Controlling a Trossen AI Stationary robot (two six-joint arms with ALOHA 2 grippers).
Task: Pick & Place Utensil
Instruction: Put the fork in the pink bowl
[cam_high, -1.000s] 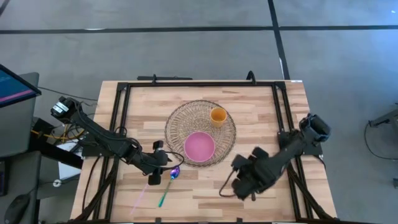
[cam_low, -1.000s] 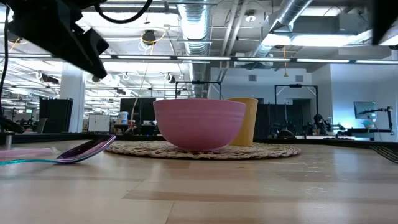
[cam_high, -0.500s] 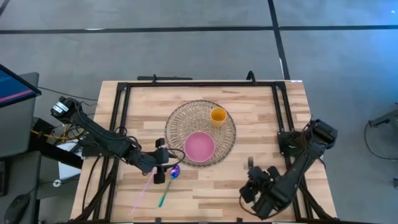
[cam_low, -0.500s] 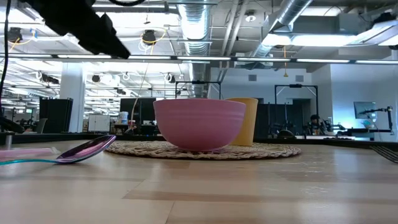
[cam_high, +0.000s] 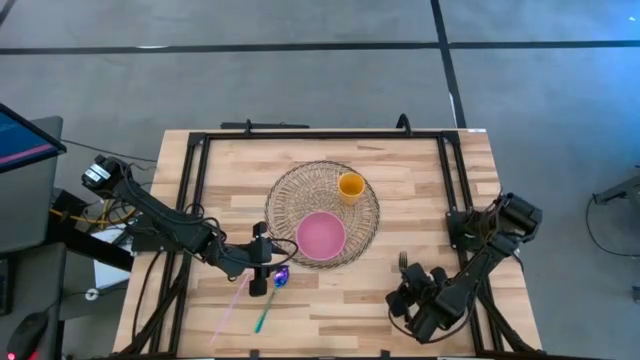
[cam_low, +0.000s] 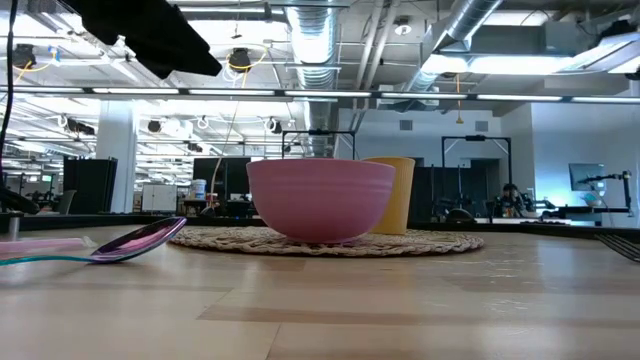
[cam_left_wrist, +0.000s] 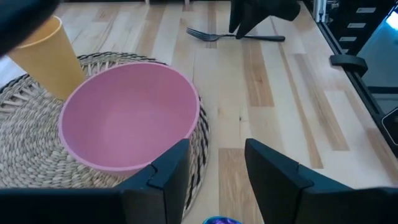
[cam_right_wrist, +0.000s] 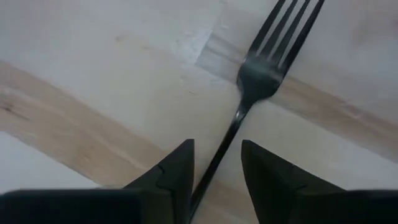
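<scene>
I'm seeing a pale wood table (cam_high: 330, 300) striped with lighter and tan planks, framed in black rails. At its centre a tan woven mat (cam_high: 322, 213) is showing an open radial weave. A pink bowl (cam_high: 320, 235) is sitting at the mat's 6 o'clock, and an orange-yellow cup (cam_high: 351, 186) at 1 o'clock. At the bowl's 7 o'clock a spoon (cam_high: 272, 297) is showing a glossy purple head and a teal handle, with a pale pink straw (cam_high: 231, 306) beside it. A black fork (cam_right_wrist: 258, 81) is lying at the bowl's 4 o'clock. Both arms are looking dark.
</scene>
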